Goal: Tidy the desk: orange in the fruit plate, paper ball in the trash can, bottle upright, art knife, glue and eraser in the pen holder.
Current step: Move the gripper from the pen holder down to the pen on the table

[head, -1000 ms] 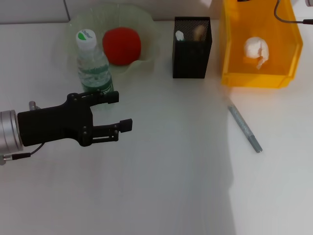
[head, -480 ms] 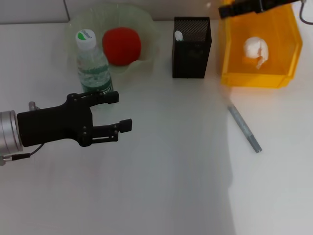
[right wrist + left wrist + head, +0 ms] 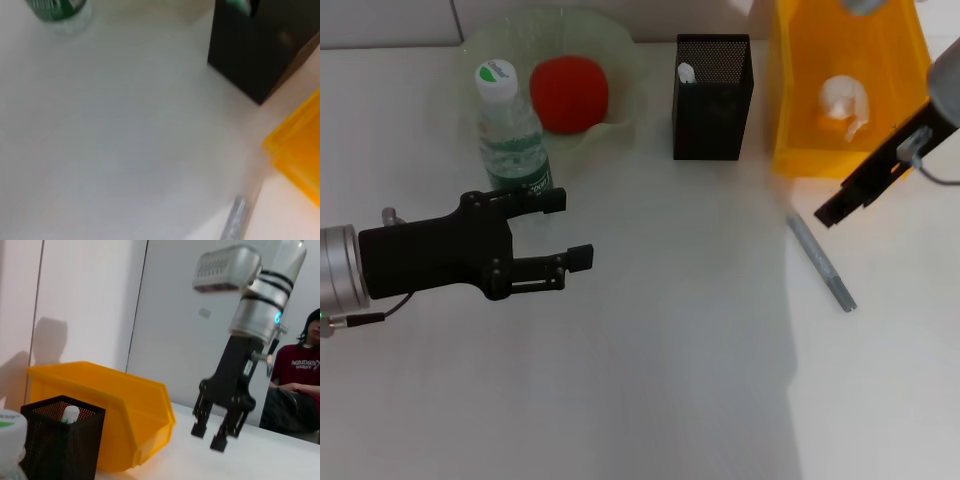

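Observation:
The orange (image 3: 569, 93) lies in the pale-green fruit plate (image 3: 620, 52). Just in front of the plate the bottle (image 3: 510, 132) stands upright. My left gripper (image 3: 570, 228) hovers open a little in front of the bottle, holding nothing. The paper ball (image 3: 845, 105) rests inside the yellow trash can (image 3: 900, 80). A white-capped glue stick (image 3: 687, 72) stands in the black mesh pen holder (image 3: 712, 110). On the table in front of the trash can lies the grey art knife (image 3: 822, 262). My right gripper (image 3: 832, 210) hangs open just above the knife's far end, also seen as the right gripper (image 3: 208, 437). The eraser is hidden.
The right wrist view shows the bottle's base (image 3: 55, 10), the pen holder (image 3: 260, 45), a corner of the trash can (image 3: 300, 150) and the knife's end (image 3: 232, 220). A person in a dark red shirt (image 3: 300, 385) sits beyond the table.
My right arm has swung from above the back of the trash can forward and down to just above the art knife. The left arm has not moved.

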